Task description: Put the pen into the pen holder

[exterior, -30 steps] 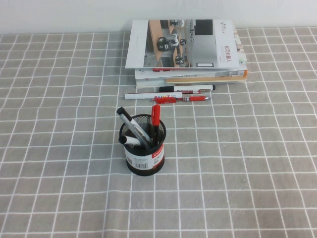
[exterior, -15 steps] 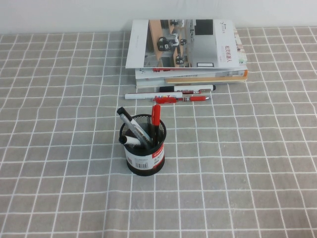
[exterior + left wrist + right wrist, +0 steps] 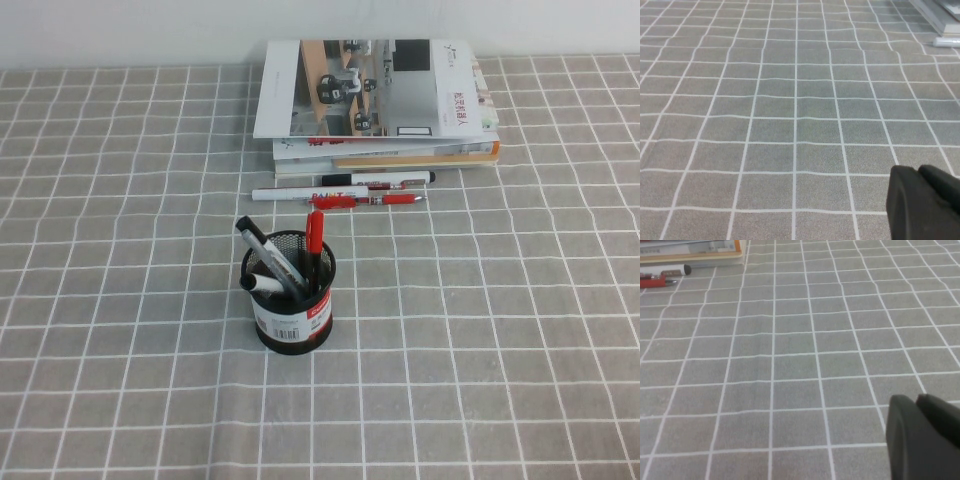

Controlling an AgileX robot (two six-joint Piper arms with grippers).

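Note:
The pen (image 3: 314,236), black with a red cap, stands cap up inside the pen holder (image 3: 292,318), a black mesh cup with a white and red label at the table's middle. Neither arm shows in the high view. My left gripper (image 3: 918,171) is shut and empty over bare tablecloth, far from the cup. My right gripper (image 3: 916,400) is also shut and empty over bare tablecloth. The cup is out of sight in both wrist views.
Two grey/black-capped pens (image 3: 264,246) lean in the cup too. Behind it lie a white marker (image 3: 300,194), a red-and-white pen (image 3: 372,199) and a black-capped pen (image 3: 380,178), before a stack of books (image 3: 375,100) at the wall. A grey checked cloth covers the table.

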